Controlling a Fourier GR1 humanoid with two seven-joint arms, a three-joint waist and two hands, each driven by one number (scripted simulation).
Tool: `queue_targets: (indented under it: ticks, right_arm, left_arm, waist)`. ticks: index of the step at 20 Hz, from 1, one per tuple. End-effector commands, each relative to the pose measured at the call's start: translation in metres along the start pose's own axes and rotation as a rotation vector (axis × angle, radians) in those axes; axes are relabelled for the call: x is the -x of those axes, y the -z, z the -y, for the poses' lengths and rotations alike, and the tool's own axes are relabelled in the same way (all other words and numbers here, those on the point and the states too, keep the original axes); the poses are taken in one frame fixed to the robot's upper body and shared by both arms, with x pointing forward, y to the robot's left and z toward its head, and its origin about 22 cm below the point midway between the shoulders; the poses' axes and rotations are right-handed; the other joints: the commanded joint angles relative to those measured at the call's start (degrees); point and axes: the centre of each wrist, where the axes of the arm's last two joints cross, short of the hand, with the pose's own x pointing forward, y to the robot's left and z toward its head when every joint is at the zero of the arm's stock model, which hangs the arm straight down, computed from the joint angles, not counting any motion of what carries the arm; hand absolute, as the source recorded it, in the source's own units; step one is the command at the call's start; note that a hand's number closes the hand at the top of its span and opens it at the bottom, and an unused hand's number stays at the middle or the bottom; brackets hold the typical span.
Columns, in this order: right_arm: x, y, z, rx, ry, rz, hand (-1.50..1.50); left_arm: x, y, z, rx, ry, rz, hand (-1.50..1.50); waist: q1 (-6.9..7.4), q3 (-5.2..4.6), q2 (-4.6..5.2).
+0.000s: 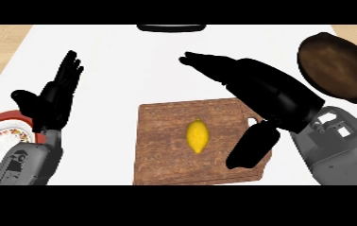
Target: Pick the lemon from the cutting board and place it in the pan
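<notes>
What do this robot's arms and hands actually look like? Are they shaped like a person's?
Roughly, yes. Each grey forearm is a smooth, rounded shell with darker recesses and seams; the one at the view's right shows small white square patches. Each ends in a black hand: the left hand has slim fingers and a thumb, and the right hand looks bulkier, with a thick thumb. No cables or sleeves show.
</notes>
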Motion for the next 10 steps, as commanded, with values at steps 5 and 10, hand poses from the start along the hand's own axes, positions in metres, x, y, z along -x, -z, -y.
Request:
queue_targets:
  ticks: [5, 10]
  right_arm:
    - [-0.016, 0.009, -0.045, -0.052, -0.012, -0.116, -1.5]
    - [0.015, 0.013, -0.042, -0.054, -0.052, -0.176, -1.5]
  left_arm:
    - [0.002, -0.004, 0.004, 0.001, 0.0, 0.012, 0.0]
    - [0.012, 0.006, -0.012, -0.005, -0.001, 0.0, 0.0]
  waist:
    - [-0.33, 0.03, -0.06]
    - [-0.36, 0.03, 0.08]
